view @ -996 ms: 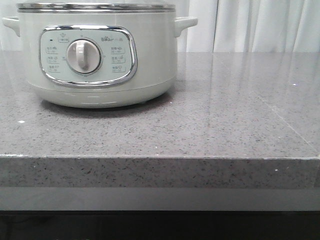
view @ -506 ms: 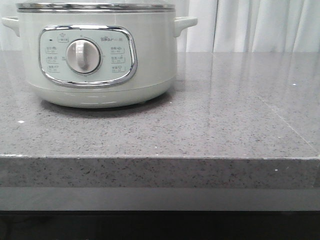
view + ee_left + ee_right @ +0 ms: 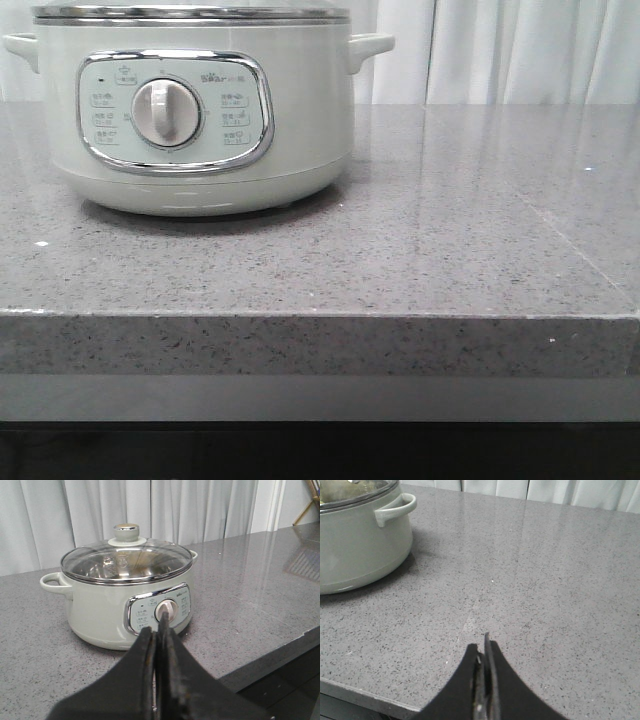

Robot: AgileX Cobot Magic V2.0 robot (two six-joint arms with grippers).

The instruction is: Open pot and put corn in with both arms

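Observation:
The pale grey-green pot [image 3: 200, 150] stands at the back left of the grey counter, with a round dial [image 3: 167, 112] in a chrome-framed panel. In the left wrist view the pot [image 3: 100, 615] has its glass lid [image 3: 127, 562] on, with a knob [image 3: 126, 531] on top. It also shows in the right wrist view [image 3: 355, 545]. My left gripper [image 3: 159, 635] is shut and empty, held back from the pot's front. My right gripper [image 3: 483, 652] is shut and empty above bare counter to the pot's right. The corn is out of view.
The speckled grey counter [image 3: 450, 230] has a front edge [image 3: 320, 316] close to the camera. White curtains [image 3: 520, 50] hang behind it. A wooden frame [image 3: 311, 500] shows at the far edge of the left wrist view.

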